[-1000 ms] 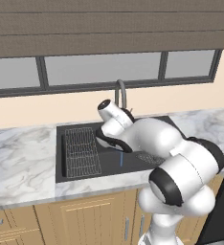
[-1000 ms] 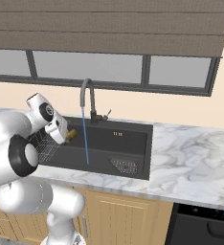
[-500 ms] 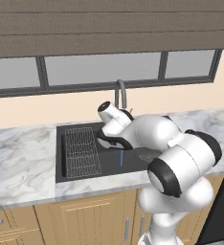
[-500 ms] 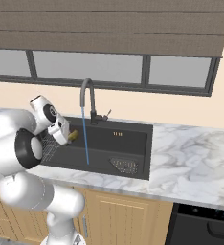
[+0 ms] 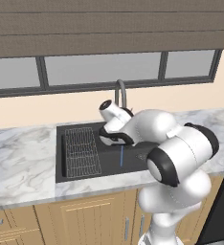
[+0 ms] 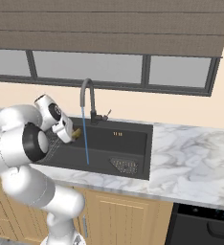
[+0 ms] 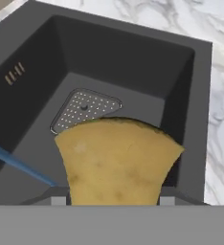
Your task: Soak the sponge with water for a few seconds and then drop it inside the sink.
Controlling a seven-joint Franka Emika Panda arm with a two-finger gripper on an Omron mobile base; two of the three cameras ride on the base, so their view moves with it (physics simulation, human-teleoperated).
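- Gripper (image 6: 73, 134) pinching the sponge (image 7: 117, 160) between its tips, carried above the sink (image 7: 133, 57) so that any release lands it in the basin.
- Sponge (image 6: 76, 133) just beside the water (image 6: 85, 139), seemingly not in it; held level with the stream, apparently for soaking.
- Water (image 7: 19, 165) falling straight from the faucet (image 6: 88, 98) to the basin floor.
- Strainer (image 7: 85, 109) below and beyond the sponge; wire rack (image 5: 82, 150) in the sink's left end.
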